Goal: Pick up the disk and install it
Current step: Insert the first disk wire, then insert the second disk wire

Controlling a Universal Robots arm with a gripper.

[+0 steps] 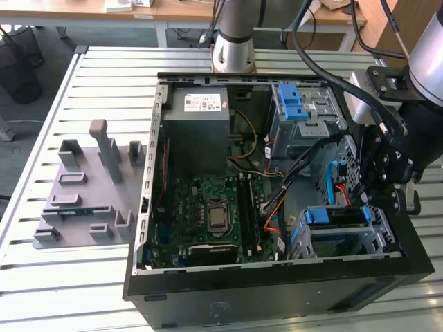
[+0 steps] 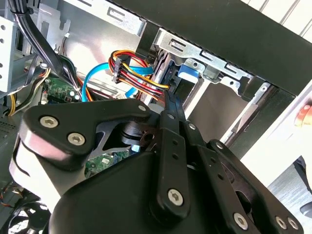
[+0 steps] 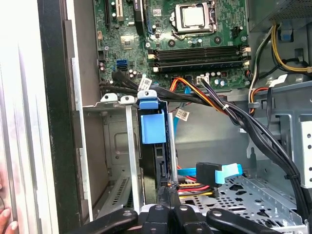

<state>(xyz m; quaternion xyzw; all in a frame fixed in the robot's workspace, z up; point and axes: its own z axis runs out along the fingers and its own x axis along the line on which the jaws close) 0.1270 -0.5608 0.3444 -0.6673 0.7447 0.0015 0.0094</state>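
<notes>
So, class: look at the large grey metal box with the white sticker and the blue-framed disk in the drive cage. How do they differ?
Size: the grey box is bulky; the disk is much slimmer.
Colour: the grey box is plain metal with a white sticker; the disk shows a blue frame.
Place: the grey box sits in the far corner; the disk sits in the metal cage near the front.
Both are inside the open computer case.

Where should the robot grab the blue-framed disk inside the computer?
Probably by its narrow top edge, coming down through the open side of the case. The disk stands on edge in the metal bay; walls cover its flat faces, leaving that edge free.
</notes>
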